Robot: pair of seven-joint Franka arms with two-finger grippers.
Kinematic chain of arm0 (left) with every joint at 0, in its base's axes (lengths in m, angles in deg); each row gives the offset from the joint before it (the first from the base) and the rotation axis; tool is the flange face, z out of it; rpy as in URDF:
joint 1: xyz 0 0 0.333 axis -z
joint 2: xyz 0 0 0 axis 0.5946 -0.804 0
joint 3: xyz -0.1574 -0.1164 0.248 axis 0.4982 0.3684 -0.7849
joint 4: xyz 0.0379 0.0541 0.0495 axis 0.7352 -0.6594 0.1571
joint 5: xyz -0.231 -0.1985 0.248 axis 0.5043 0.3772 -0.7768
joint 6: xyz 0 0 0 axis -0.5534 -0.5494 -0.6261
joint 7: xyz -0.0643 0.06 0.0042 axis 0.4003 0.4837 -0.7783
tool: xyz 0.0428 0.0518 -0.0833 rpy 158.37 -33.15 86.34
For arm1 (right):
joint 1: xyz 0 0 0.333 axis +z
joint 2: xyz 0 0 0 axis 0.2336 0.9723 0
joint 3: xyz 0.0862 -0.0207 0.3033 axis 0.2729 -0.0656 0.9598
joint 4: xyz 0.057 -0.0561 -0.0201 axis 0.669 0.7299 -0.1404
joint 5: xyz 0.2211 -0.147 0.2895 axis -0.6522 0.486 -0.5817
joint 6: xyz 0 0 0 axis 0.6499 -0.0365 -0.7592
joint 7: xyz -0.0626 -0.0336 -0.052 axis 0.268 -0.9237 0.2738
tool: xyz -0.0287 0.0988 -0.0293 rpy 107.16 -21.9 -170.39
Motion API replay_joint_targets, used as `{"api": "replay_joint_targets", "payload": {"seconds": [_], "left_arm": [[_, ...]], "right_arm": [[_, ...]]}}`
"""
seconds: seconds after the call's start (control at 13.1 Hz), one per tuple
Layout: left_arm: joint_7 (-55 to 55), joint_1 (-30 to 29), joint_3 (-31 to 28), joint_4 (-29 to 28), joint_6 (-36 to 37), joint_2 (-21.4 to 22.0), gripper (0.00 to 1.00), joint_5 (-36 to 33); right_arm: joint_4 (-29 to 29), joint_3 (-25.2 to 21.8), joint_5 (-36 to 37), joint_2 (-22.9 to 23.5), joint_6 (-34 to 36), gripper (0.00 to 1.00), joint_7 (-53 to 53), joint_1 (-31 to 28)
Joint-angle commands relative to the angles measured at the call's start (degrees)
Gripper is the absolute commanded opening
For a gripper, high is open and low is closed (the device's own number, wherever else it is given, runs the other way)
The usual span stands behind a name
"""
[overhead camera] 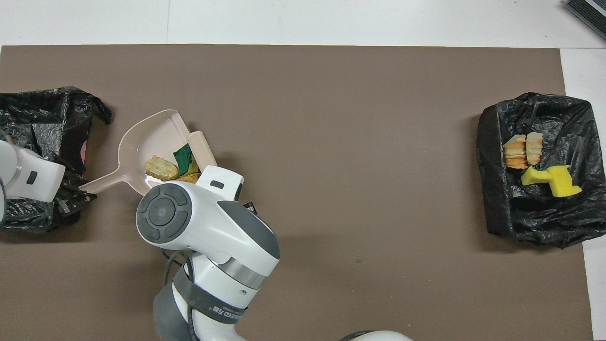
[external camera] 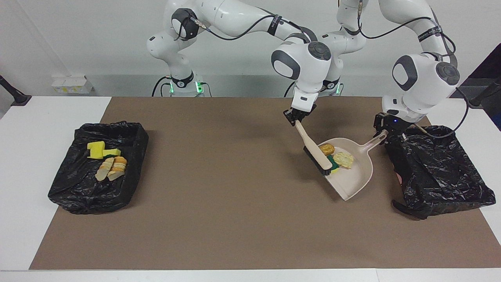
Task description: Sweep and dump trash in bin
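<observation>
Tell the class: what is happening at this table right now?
The left gripper holds the dustpan by its handle beside a bin. The right gripper holds the brush against three scraps in the pan. The other bin already holds more scraps.

A plain white wall (external camera: 78,35) rises at the robots' end. The white table (external camera: 23,156) carries a broad brown mat (external camera: 219,203). A small white box (external camera: 72,84) sits at the wall's foot. Lighting is even.
</observation>
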Motion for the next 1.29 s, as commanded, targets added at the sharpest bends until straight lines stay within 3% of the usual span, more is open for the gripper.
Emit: {"api": "replay_joint_targets", "payload": {"seconds": [0.0,0.76,0.99,1.22], "left_arm": [[0.74,-2.76,0.29,0.41,2.76,2.21,0.00,2.47],[2.32,-4.43,0.11,0.59,4.60,3.09,0.00,5.81],[3.56,-5.66,0.11,0.77,5.84,3.44,0.00,6.86],[5.31,-6.97,-0.06,0.77,7.15,4.23,0.00,6.95]], "right_arm": [[2.45,0.29,2.48,-1.73,-3.10,0.00,3.57,-0.28],[4.56,0.21,4.42,-1.82,-8.30,0.00,16.83,-1.16],[5.52,0.29,4.42,-1.55,-11.11,0.00,25.35,-3.61],[5.53,0.29,4.42,-1.38,-10.94,0.00,27.31,-5.46]]}}
